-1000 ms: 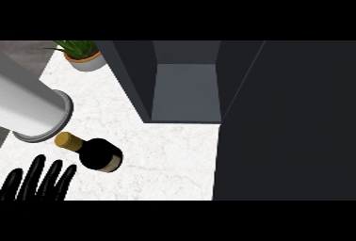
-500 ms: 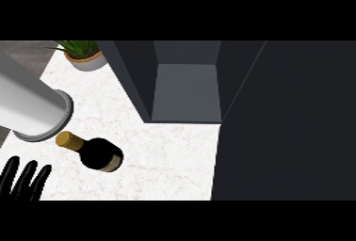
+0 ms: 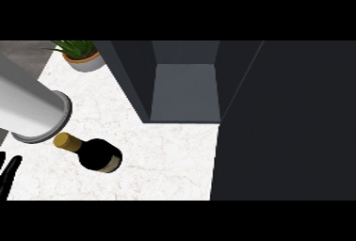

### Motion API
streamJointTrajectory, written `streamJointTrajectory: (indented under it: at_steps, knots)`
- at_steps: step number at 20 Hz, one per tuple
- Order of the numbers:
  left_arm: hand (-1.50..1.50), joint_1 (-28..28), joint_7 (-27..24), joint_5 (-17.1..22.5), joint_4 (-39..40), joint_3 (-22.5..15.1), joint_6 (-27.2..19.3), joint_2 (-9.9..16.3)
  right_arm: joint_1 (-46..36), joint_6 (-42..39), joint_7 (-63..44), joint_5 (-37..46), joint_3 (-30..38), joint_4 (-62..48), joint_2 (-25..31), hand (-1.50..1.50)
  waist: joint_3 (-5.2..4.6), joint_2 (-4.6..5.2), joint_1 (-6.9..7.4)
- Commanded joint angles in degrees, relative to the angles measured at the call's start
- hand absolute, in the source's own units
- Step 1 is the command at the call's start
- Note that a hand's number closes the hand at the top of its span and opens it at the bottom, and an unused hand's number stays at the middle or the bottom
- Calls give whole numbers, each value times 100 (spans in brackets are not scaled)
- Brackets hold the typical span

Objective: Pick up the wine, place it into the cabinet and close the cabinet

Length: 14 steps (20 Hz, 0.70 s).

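Observation:
The wine bottle point(image 3: 96, 155) stands on the white marble counter point(image 3: 167, 155), dark with a gold-capped neck pointing up-left. The open cabinet point(image 3: 186, 94) lies behind it to the right, its grey inside bare. Its dark door point(image 3: 285, 122) fills the right side of the view. Only the straight black fingers of my left hand point(image 3: 10, 175) show at the lower left edge, left of the bottle and apart from it. My right hand shows nowhere.
A large grey cylinder point(image 3: 28, 110) lies at the left, its rim close to the bottle's neck. A potted plant point(image 3: 82, 55) stands at the counter's far left corner.
My left hand has slid left toward the view's edge, away from the bottle, so that only its fingers remain in sight. The bottle and cabinet have not moved.

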State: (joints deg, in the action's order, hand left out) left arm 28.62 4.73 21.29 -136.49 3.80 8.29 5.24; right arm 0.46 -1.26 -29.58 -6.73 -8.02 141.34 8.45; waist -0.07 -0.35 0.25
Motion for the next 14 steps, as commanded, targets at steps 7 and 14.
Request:
streamJointTrajectory:
  at_steps: [7, 14]
  knots:
    - [-150, -527, 651, 2178, 100, 1169, 233, 395, -304, 149, -496, -138, 65, 525, 14, -150, -2, 16, -1]
    - [-150, -733, 224, 1976, 1423, 1288, 983, 360, -61, -13, -656, -499, 336, 835, 94, -150, 4, 28, -45]
